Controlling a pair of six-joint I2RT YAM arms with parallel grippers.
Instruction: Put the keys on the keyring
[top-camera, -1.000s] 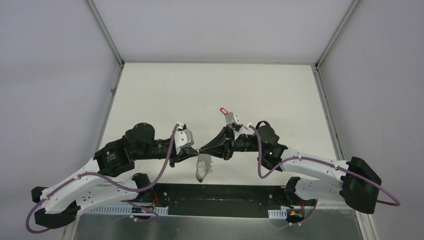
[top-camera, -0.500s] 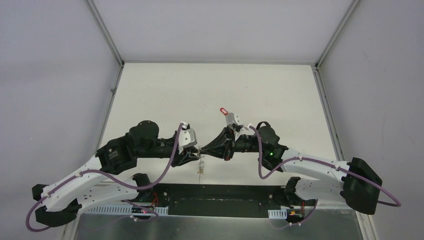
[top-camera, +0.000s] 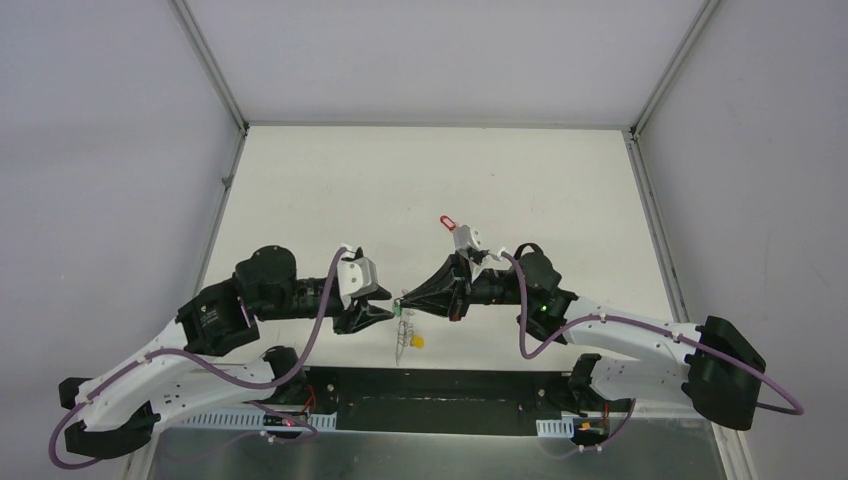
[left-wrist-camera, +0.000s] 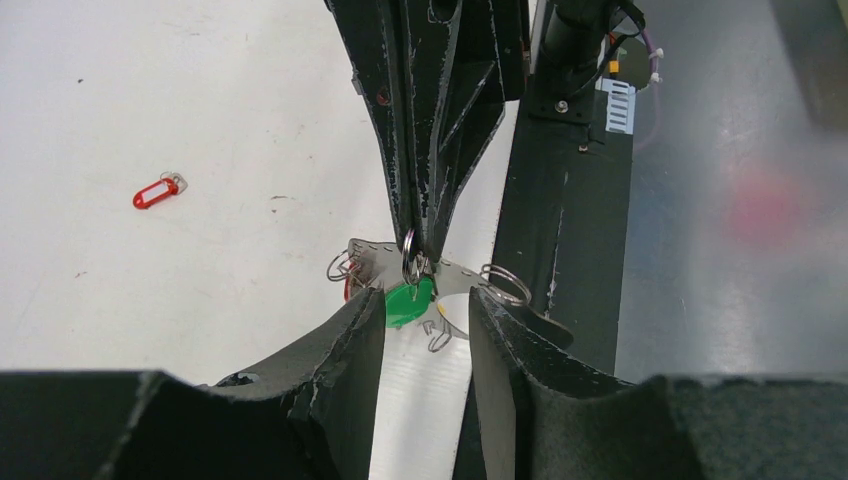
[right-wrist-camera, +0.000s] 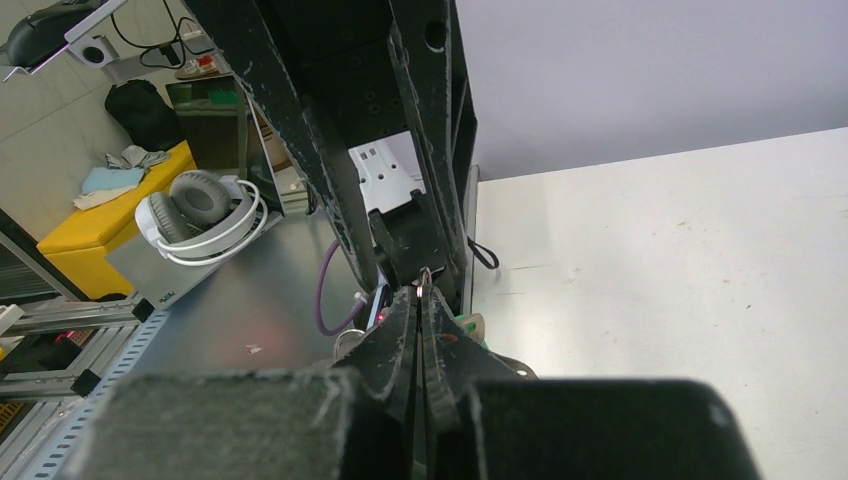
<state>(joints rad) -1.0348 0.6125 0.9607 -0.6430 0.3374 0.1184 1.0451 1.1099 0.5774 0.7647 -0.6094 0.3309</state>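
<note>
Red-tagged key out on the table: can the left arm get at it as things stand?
Probably yes. The left end effector is open and empty, and the red-tagged key lies alone on bare table. The right arm's wrist sits close beside it, so come in from the far side.

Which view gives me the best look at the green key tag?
Left wrist: the green tag hangs close, clearly green, below the right claw. Top external shows only a speck; in right wrist, its own claw blocks it.
</note>
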